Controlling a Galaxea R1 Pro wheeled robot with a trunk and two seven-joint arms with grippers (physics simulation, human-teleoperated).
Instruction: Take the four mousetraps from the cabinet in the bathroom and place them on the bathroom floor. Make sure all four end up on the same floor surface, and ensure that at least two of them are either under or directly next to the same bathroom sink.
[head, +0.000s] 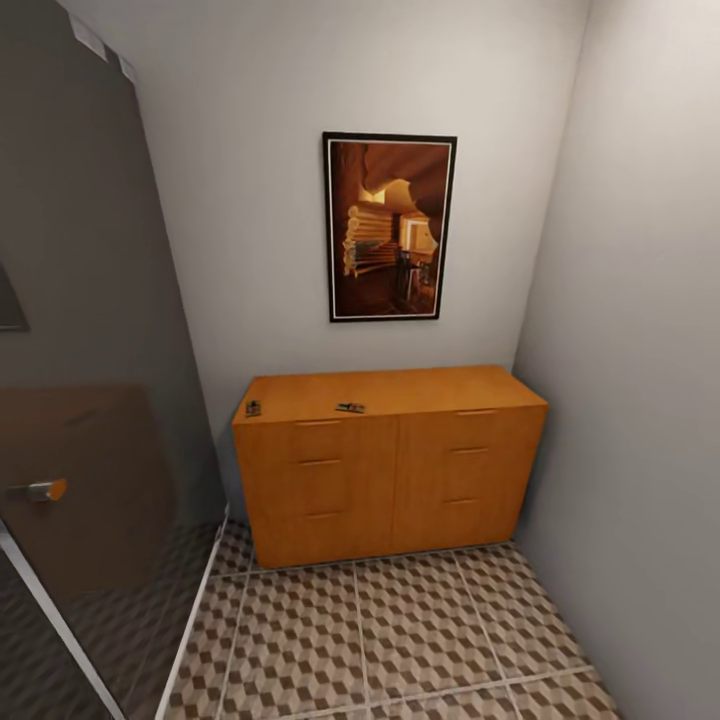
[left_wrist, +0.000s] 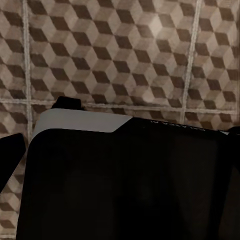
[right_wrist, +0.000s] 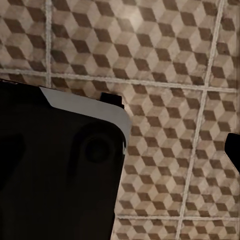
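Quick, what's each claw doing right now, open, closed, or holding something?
Left claw: cannot be told; its wrist camera looks past a dark robot part to the patterned floor.
Right claw: cannot be told either, same kind of view.

The cabinet (head: 390, 465) stands on the bathroom floor (head: 400, 640) against the back wall, well ahead of the robot, in the corner by the right-hand wall. Two small mousetraps (head: 351, 407) lie on its top, well apart: one at the left end, one near the middle front edge. A framed picture (head: 389, 227) hangs above it; a glass panel (head: 90, 420) stands left of it.
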